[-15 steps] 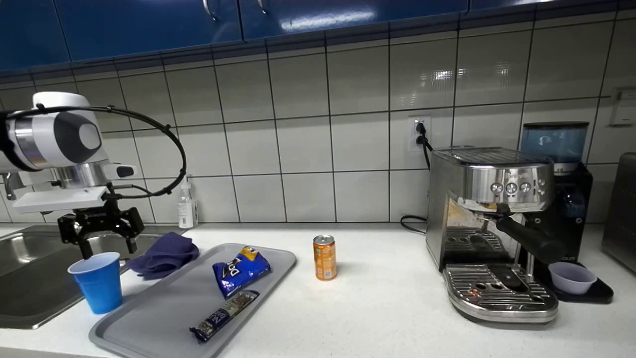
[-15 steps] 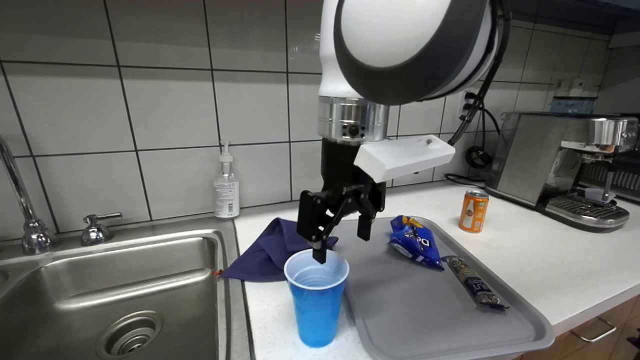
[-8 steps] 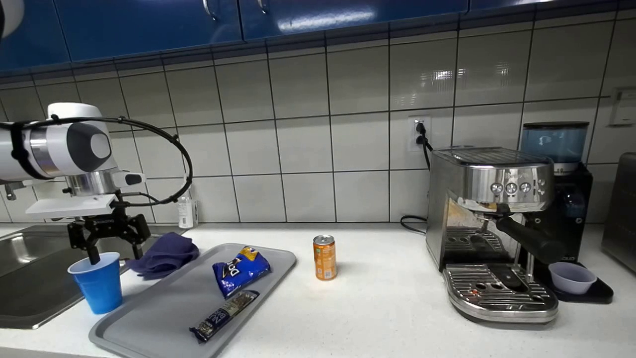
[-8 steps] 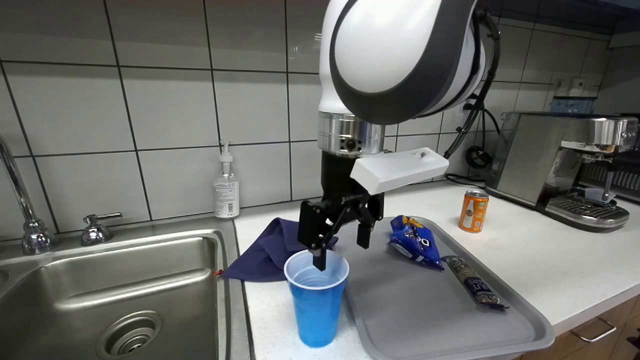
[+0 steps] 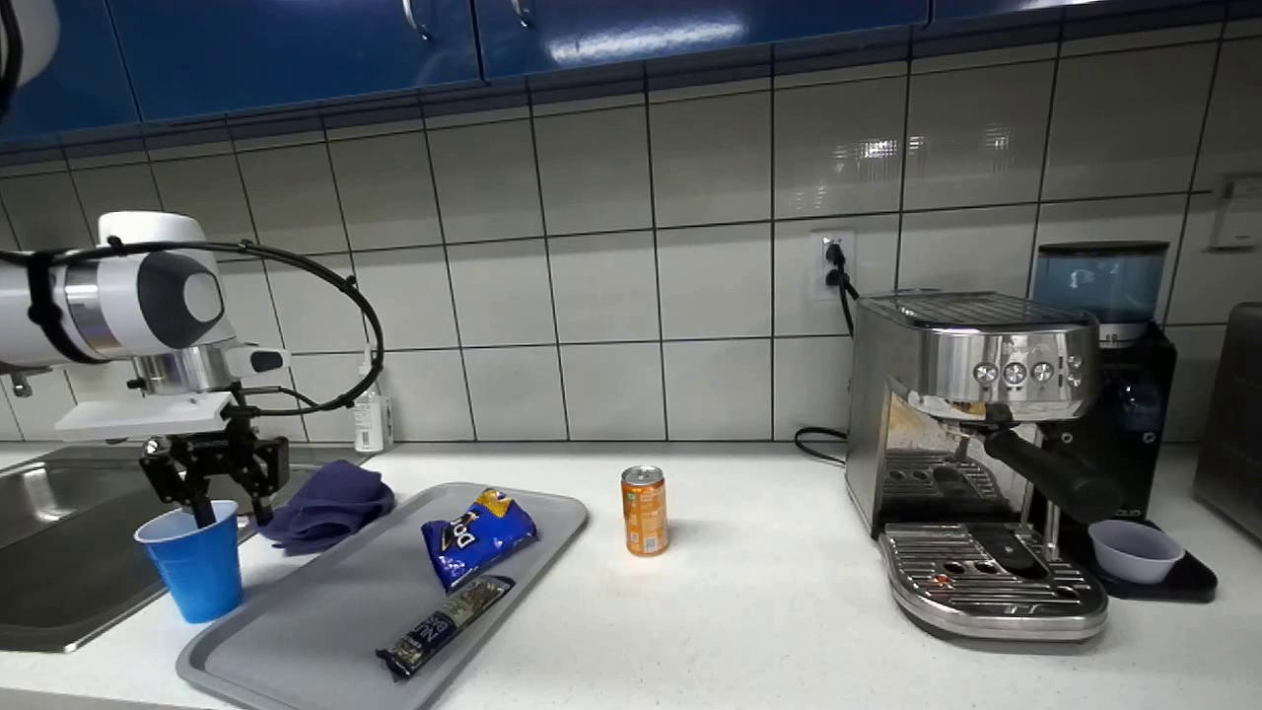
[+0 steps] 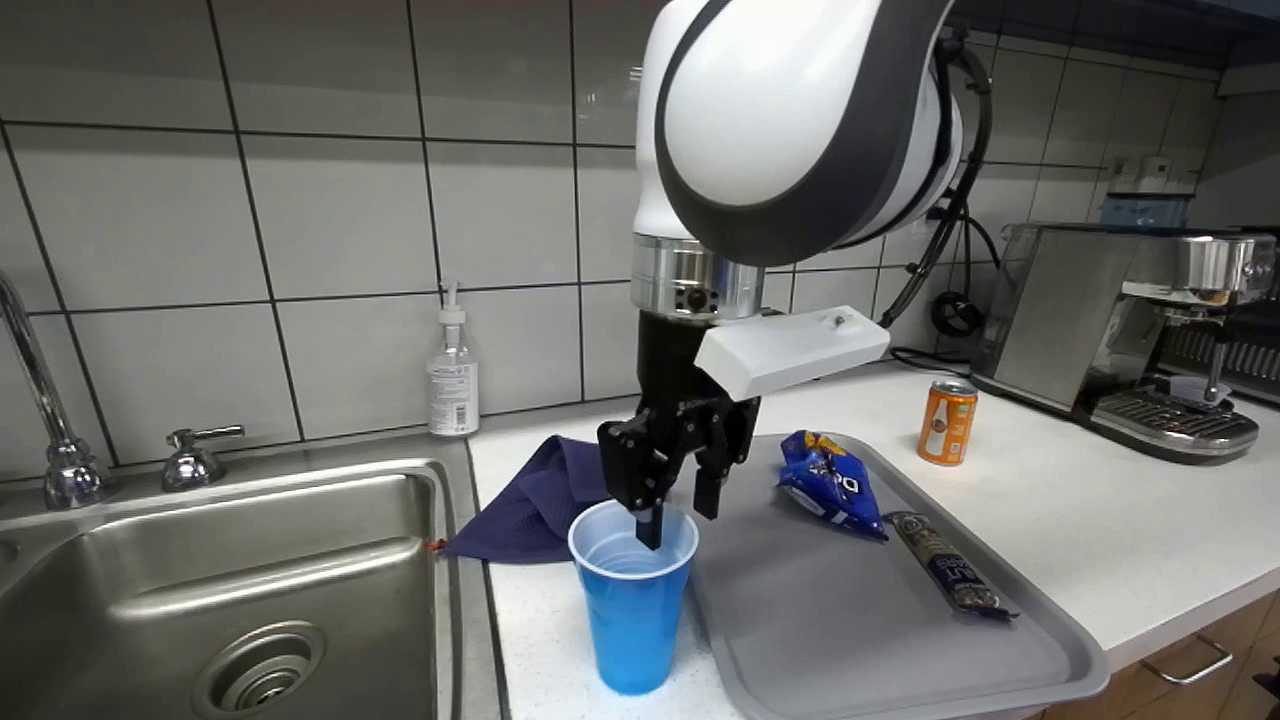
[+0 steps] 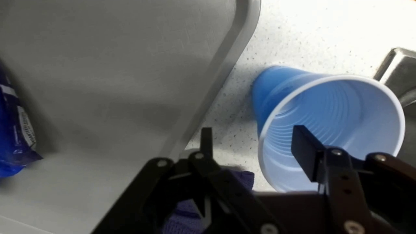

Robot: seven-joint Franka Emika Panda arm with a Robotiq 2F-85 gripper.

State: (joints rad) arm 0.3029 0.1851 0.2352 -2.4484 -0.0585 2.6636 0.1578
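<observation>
The pincer [image 6: 678, 522] stood fairly wide, its two fingers apart: one was inside the rim of the blue cup [image 6: 636, 630], the other outside it on the side toward the tray, so the cup's wall lay between them. In the wrist view both fingers looked clear of that wall. The cup stood upright on the white table [image 6: 530, 640], on the strip between a metal sink [image 6: 470, 650] at its nine o'clock and a grey tray [image 6: 820, 620] at its three o'clock, twelve being the top of an exterior view. A dark purple cloth [image 6: 548, 500] lay crumpled near the cup at eleven o'clock, one corner reaching the sink's rim. On the tray, a blue bag of chips [image 6: 832, 485] lay at two o'clock from the cup and a snack bar [image 6: 950, 568] at three. Farther along eleven o'clock, a clear pump bottle [image 6: 453, 395] stood by the tiled wall [image 6: 340, 220]. Past the tray at two o'clock stood an upright orange can [image 6: 947, 422], and beyond it, in the same direction, a silver coffee machine [image 6: 1060, 320].
</observation>
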